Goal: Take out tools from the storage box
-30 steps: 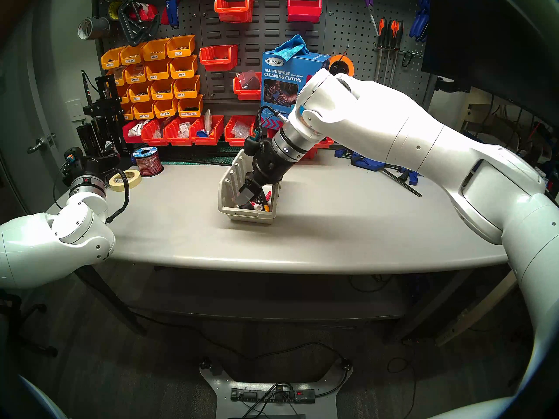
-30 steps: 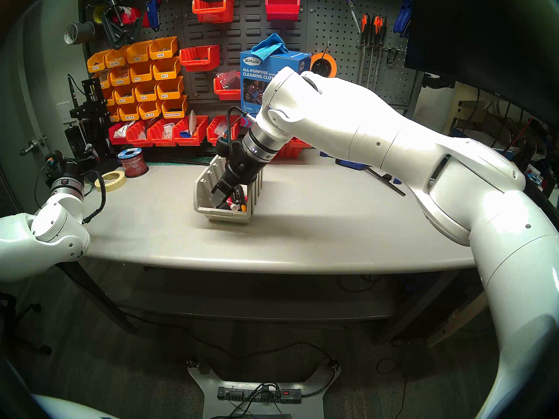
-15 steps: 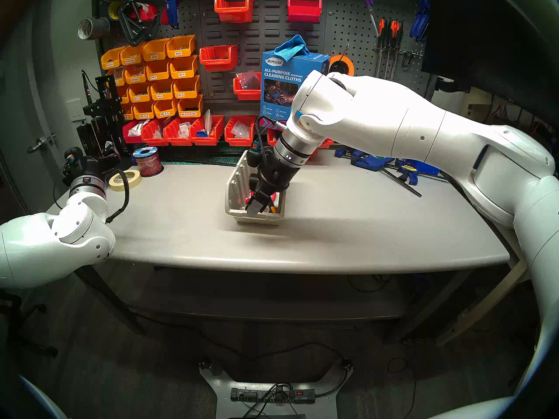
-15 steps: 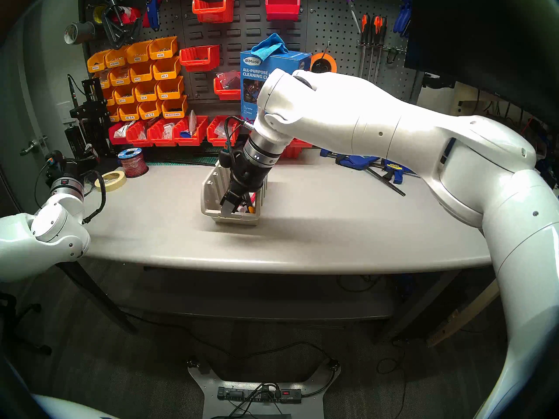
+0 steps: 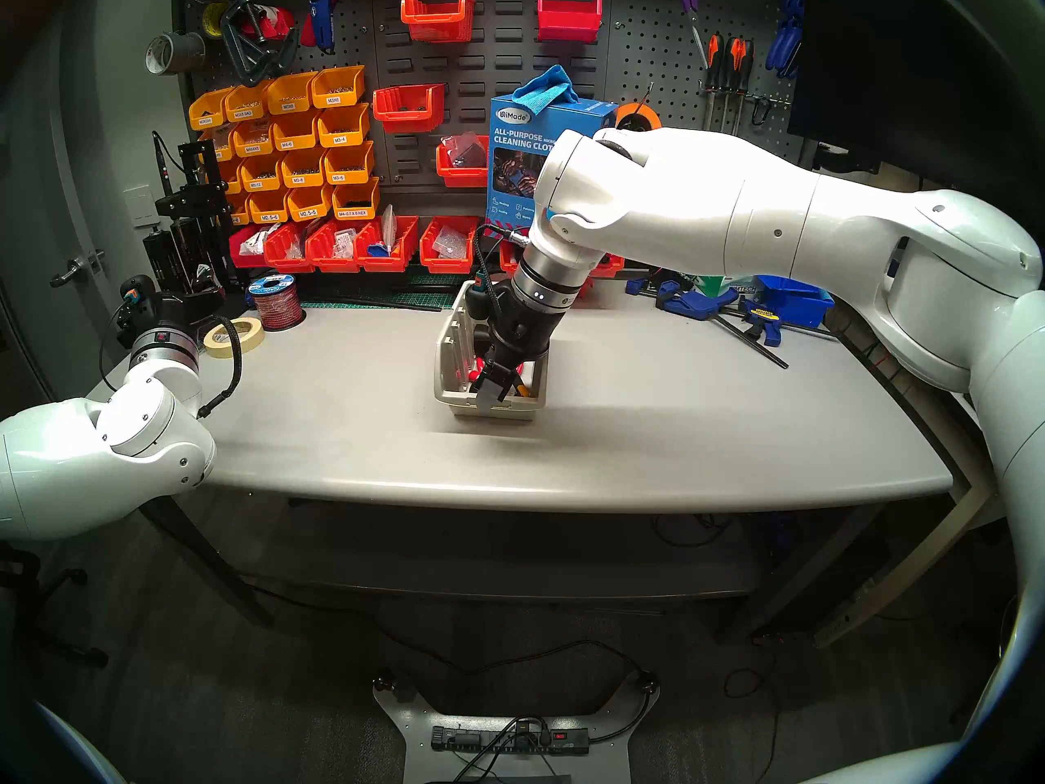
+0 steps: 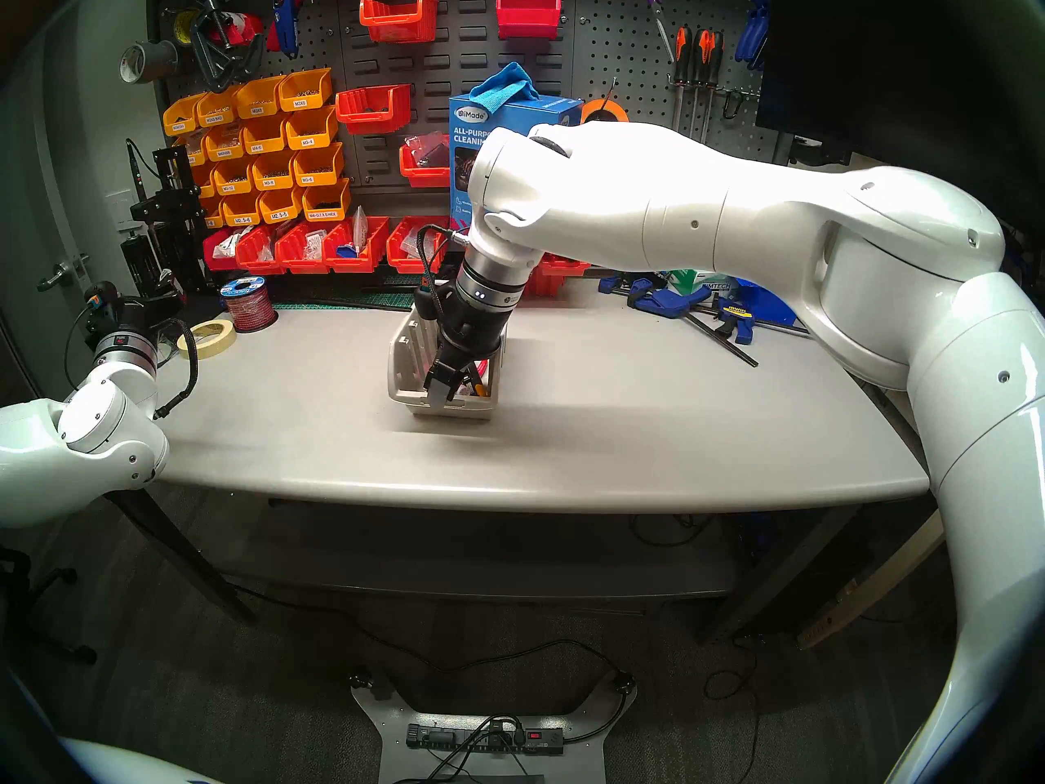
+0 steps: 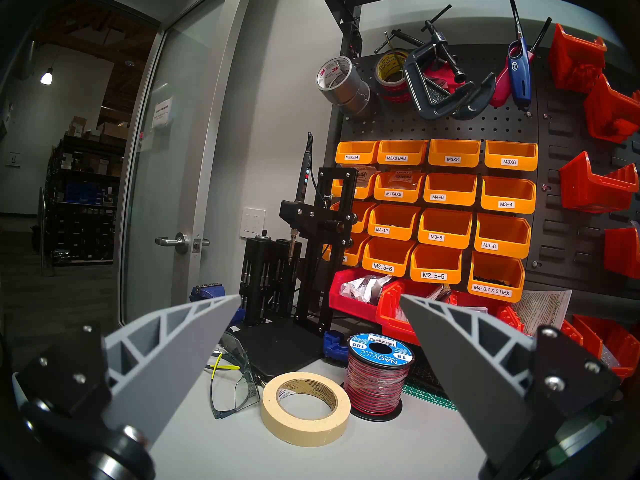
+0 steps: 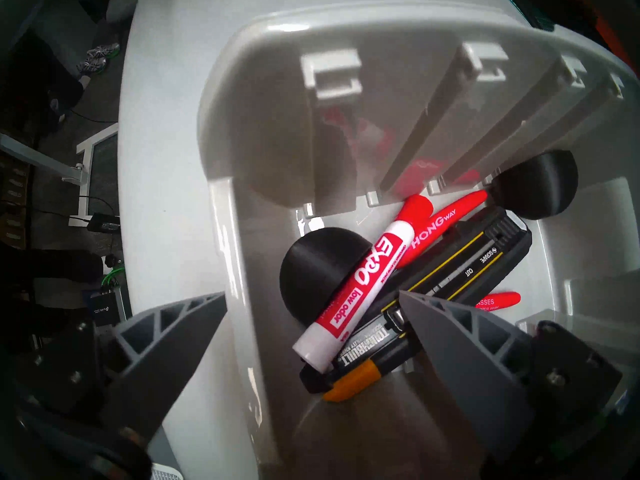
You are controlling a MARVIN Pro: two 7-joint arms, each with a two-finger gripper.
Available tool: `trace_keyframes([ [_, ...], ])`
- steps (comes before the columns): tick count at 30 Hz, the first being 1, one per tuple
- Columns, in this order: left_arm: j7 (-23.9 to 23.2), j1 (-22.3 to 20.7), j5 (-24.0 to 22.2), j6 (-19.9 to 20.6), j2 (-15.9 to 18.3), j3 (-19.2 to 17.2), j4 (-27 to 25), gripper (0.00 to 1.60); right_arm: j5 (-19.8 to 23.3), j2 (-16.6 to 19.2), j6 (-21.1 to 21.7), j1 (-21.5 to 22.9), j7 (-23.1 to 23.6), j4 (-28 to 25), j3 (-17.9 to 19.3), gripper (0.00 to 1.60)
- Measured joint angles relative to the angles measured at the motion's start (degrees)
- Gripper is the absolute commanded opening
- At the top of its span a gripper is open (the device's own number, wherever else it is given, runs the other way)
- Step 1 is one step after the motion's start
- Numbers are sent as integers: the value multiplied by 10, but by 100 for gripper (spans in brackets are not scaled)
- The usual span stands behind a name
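The beige storage box (image 5: 452, 364) stands mid-table, also in the right head view (image 6: 404, 364). My right gripper (image 5: 497, 384) is open and reaches down into its front end. In the right wrist view (image 8: 311, 293) one finger is inside the box (image 8: 381, 29) and the other hangs outside its low wall. Inside lie the red-capped Expo marker (image 8: 360, 282), two black round cups (image 8: 311, 271) (image 8: 533, 188), the long black tool with yellow marks (image 8: 467, 271) and a slim red-handled tool (image 8: 440, 226). My left gripper (image 7: 320, 295) is open and empty at the table's left back corner.
A masking tape roll (image 5: 233, 339), a red wire spool (image 5: 275, 302) and safety glasses (image 7: 232, 382) lie at the back left. Blue bar clamps (image 5: 712, 307) and a blue bin (image 5: 791, 302) sit at the back right. Red bins (image 5: 390, 245) line the back edge.
The storage box has slid to the right and turned a little, with my right gripper moving along in its front end. The right elbow has swung outward. The left arm has not moved.
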Motion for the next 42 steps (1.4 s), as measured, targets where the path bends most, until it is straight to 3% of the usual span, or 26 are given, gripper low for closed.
trace_keyframes([
  [21, 0, 0, 0, 0, 0, 0, 0, 160, 28, -47, -23, 47, 22, 67, -88, 160],
  [35, 0, 0, 0, 0, 0, 0, 0, 160, 44, -81, -34, 104, 33, 90, -88, 160],
  [42, 0, 0, 0, 0, 0, 0, 0, 160, 57, -92, -47, 121, 45, 91, -108, 160],
])
